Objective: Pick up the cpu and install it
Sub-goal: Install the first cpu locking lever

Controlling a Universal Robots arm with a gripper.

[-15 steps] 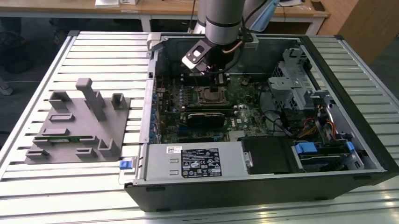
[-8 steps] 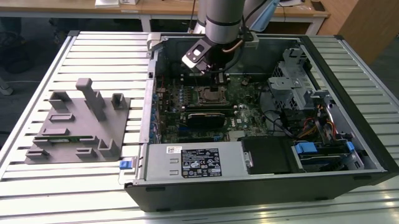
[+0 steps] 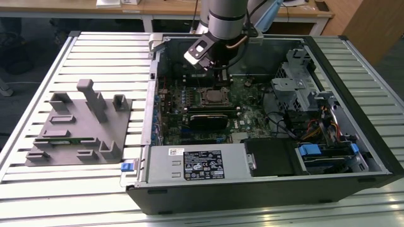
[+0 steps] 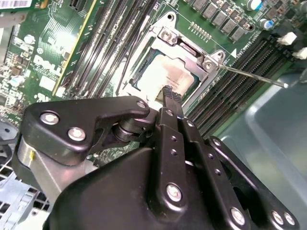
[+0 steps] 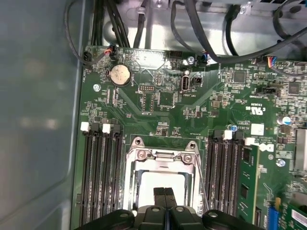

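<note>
The cpu (image 5: 163,184) lies flat inside the motherboard's metal-framed socket (image 5: 139,155), its pale silver top facing up. It also shows as a pale square (image 4: 160,72) in the second wrist view and as a grey square (image 3: 213,97) in the exterior view. My gripper (image 5: 164,192) hangs straight over the chip with its two black fingers pressed together and nothing between them. One fingertip (image 4: 169,93) sits right at the chip's surface; I cannot tell whether it touches. In the exterior view my gripper (image 3: 222,85) reaches down into the open computer case (image 3: 353,61).
The thin socket lever (image 4: 249,75) sticks out beside the frame. Black memory slots (image 5: 98,177) flank the socket, and a green memory stick (image 5: 249,184) stands in one. A grey parts fixture (image 3: 75,127) lies on the slatted table at the exterior view's left. A power supply (image 3: 196,163) and drive cage (image 3: 303,87) fill the case.
</note>
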